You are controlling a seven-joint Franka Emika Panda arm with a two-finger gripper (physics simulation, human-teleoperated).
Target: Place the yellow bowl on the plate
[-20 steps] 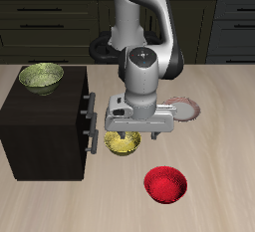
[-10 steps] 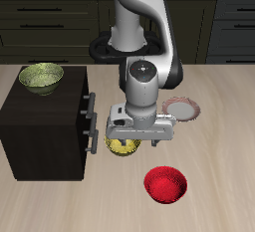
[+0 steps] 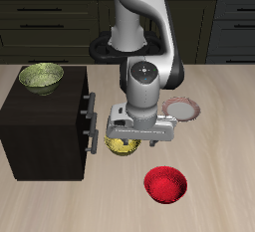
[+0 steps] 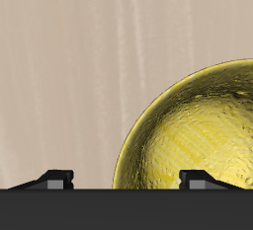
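The yellow bowl [image 3: 122, 147] sits on the table beside the dark cabinet, partly hidden under my hand. Its speckled golden inside fills much of the wrist view [image 4: 198, 125]. My gripper [image 3: 124, 136] is low over the bowl and open. In the wrist view the gripper [image 4: 126, 180] straddles the bowl's rim, with one fingertip [image 4: 59, 178] outside over the table and the other over the bowl's inside. The plate [image 3: 188, 109], grey-white with a pinkish-red rim, lies farther back, partly hidden behind my arm.
A red bowl [image 3: 165, 184] sits near the table's front edge, close to the yellow bowl. A dark cabinet [image 3: 45, 126] stands right beside the yellow bowl, with an olive-green patterned bowl [image 3: 42, 76] on top.
My gripper has come down a little over the yellow bowl. The bowl and the plate have not moved.
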